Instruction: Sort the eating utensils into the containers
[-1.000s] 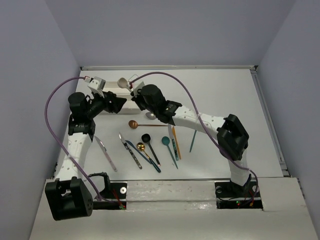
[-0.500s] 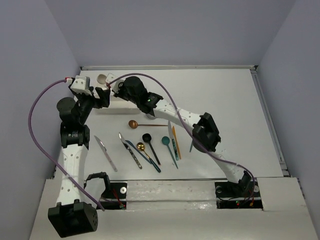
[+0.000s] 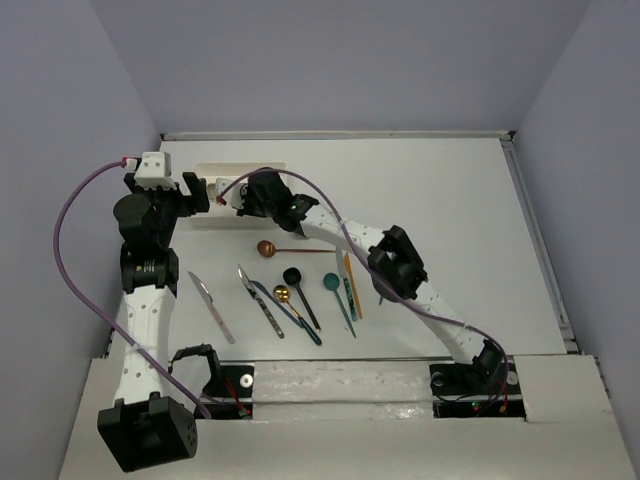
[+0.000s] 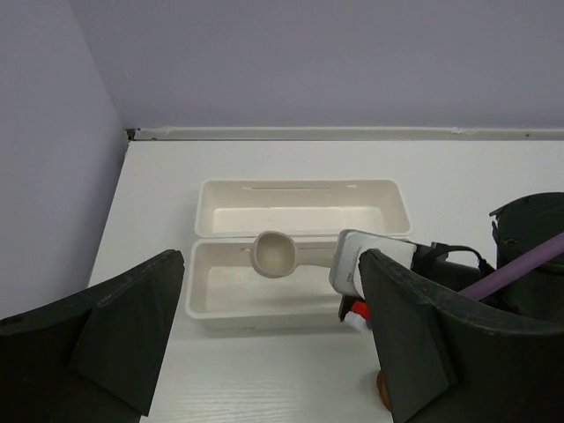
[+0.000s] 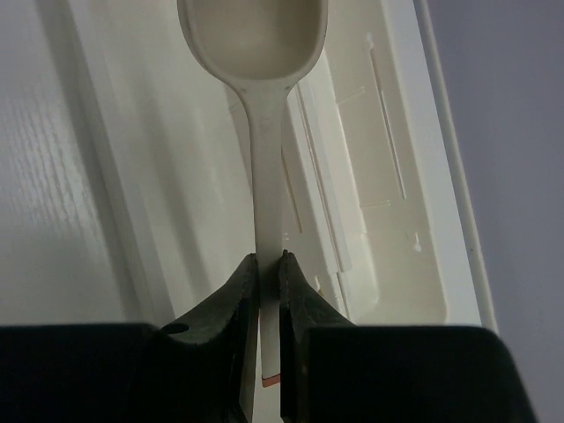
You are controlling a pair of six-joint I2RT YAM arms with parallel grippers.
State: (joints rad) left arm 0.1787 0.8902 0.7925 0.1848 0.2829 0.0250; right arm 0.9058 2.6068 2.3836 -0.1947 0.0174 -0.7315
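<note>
- Jaws of the right gripper [image 5: 269,261] were clamped on the beige spoon [image 5: 263,159], low on its handle.
- Its bowl hung over the near tray [image 4: 201,308], right beside the far tray [image 4: 211,207].
- Jaws of the left gripper [image 4: 271,304] stood apart, empty.
- The other utensils [image 3: 300,290] lay on the table [image 3: 450,200].

White table [image 3: 450,200], most things on it sit left of centre. Upper left: far tray [image 4: 295,185] and near tray [image 4: 264,313] lying parallel, long sides touching. Lower centre has a loose row: silver knife [image 3: 212,305] off to the left, then second knife [image 3: 262,303], gold spoon [image 3: 282,293], black spoon [image 3: 292,275], teal spoon [image 3: 331,282], orange knife [image 3: 352,285], with copper spoon [image 3: 265,248] lying crosswise just above the row.
</note>
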